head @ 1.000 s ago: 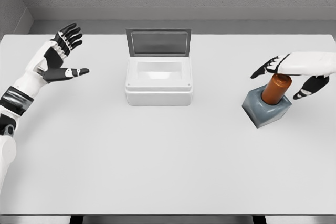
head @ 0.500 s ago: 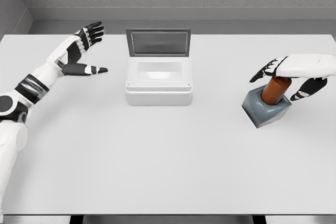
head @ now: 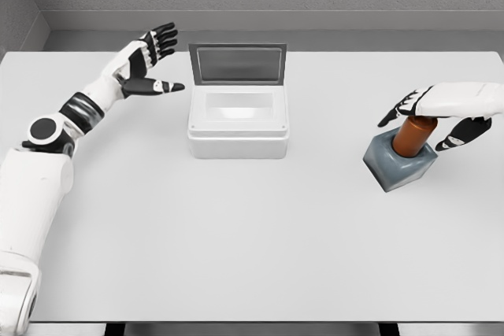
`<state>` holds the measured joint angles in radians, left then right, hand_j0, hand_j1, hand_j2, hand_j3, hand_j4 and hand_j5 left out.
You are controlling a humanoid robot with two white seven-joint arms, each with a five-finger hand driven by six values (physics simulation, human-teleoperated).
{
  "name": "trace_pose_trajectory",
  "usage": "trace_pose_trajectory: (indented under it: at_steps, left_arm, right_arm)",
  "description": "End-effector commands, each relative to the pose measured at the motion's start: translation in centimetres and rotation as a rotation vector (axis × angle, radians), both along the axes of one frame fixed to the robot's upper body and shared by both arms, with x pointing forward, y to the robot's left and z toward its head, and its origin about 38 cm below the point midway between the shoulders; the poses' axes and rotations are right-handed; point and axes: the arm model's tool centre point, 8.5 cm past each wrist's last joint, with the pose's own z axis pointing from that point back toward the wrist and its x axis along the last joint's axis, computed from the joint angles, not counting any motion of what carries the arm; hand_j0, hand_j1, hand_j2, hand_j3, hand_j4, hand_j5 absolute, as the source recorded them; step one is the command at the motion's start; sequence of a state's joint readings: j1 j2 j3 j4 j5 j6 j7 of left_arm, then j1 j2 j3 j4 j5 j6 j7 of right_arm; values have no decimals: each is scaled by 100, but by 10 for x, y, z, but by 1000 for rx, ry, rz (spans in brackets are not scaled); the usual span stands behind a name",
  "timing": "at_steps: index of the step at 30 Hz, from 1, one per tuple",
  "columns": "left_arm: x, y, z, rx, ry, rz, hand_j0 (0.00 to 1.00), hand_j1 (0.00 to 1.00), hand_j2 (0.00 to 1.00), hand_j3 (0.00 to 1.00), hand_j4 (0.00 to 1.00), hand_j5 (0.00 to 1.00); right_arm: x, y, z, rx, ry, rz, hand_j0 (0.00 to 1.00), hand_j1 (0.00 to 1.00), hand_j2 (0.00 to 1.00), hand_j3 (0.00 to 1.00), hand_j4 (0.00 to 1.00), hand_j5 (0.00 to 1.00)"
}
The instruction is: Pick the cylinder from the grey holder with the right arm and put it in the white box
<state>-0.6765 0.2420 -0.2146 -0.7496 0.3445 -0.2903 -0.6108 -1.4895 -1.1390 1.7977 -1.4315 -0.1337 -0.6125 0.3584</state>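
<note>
A brown cylinder [head: 410,137] stands upright in the grey holder [head: 399,163] at the table's right side. My right hand [head: 429,120] hovers over the cylinder's top, fingers spread to its left and thumb to its right, open and not closed around it. The white box [head: 238,121] sits at the table's back centre with its lid [head: 238,64] raised. My left hand [head: 155,60] is stretched out open just left of the box's lid, fingers spread.
The white table [head: 236,234] spreads wide in front of the box and holder. A grey wall runs behind the table's far edge.
My left arm has reached forward and right, bringing its hand close to the box's lid. The right hand has barely shifted above the cylinder.
</note>
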Motion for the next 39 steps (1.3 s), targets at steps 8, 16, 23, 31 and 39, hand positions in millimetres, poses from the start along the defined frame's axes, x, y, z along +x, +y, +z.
trace_pose_trajectory:
  at_steps: [8, 16, 23, 31, 39]
  left_arm:
    - [0, -7, -13, -8, 28, 3, 100, 100, 100, 100, 100, 100]
    - [4, 1, -9, -5, 27, 21, 100, 100, 100, 100, 100, 100]
    - [5, 3, 4, -19, -49, 25, 100, 100, 100, 100, 100, 100]
    - [1, 2, 15, -22, -124, 18, 100, 100, 100, 100, 100, 100]
    - [1, -4, 12, -24, -116, 6, 100, 100, 100, 100, 100, 100]
  right_arm:
    - [0, 0, -1, -8, 12, 1, 71, 71, 71, 71, 71, 71]
    - [-1, -1, -1, -16, 17, 2, 61, 61, 61, 61, 61, 61]
    - [-1, -1, 1, -21, 13, 5, 56, 56, 56, 56, 56, 56]
    - [1, 0, 9, -34, 3, 12, 53, 53, 53, 53, 53, 53]
    - [4, 4, 21, -40, -14, 28, 51, 51, 51, 51, 51, 51]
